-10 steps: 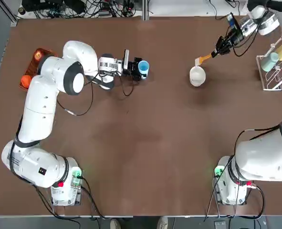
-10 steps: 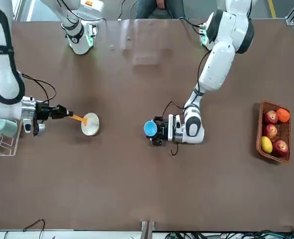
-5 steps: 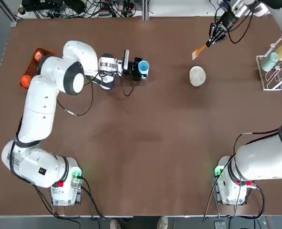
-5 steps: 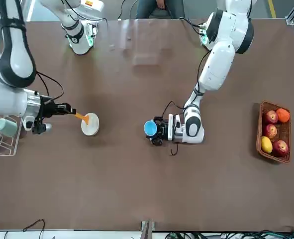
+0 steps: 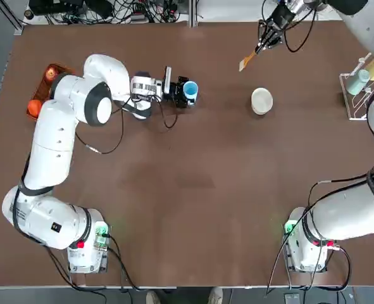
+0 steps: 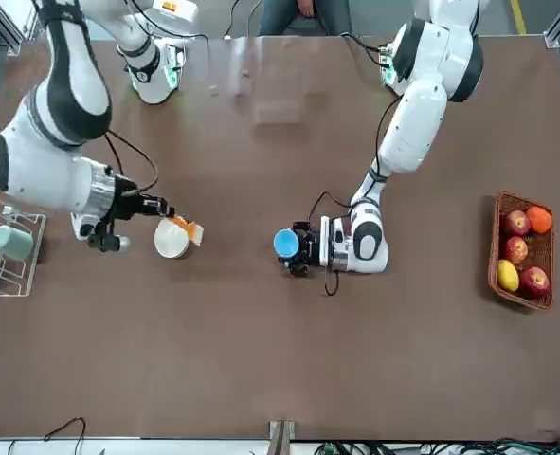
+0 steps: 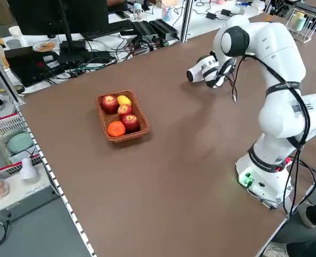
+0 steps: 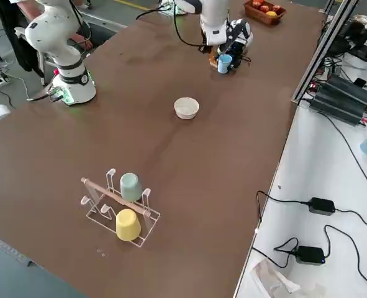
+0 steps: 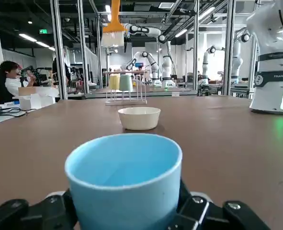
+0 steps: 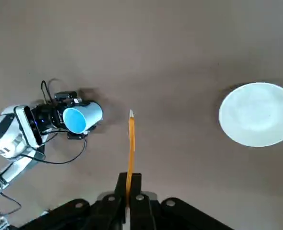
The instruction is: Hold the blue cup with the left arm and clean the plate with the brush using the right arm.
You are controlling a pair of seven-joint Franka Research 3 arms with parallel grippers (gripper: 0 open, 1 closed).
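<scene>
The left end effector (image 9: pixel 124 206) is shut tight on the blue cup (image 5: pixel 190 90), with its open top facing up, over the far part of the brown counter (image 5: pixel 174 209), left of the middle. The right end effector (image 10: pixel 128 175) is shut on the thin orange handle of the brush (image 10: pixel 131 148). It holds the brush up in the air, to the far left of the plate (image 5: pixel 261 101), and the two do not touch. The little white plate sits on the counter, on the far right side. Farther right is a white rack (image 8: pixel 106 215) with a green cup (image 8: pixel 131 187) and a yellow cup (image 8: pixel 128 225). A brown basket (image 6: pixel 499 284) of fruit is at the far left.
</scene>
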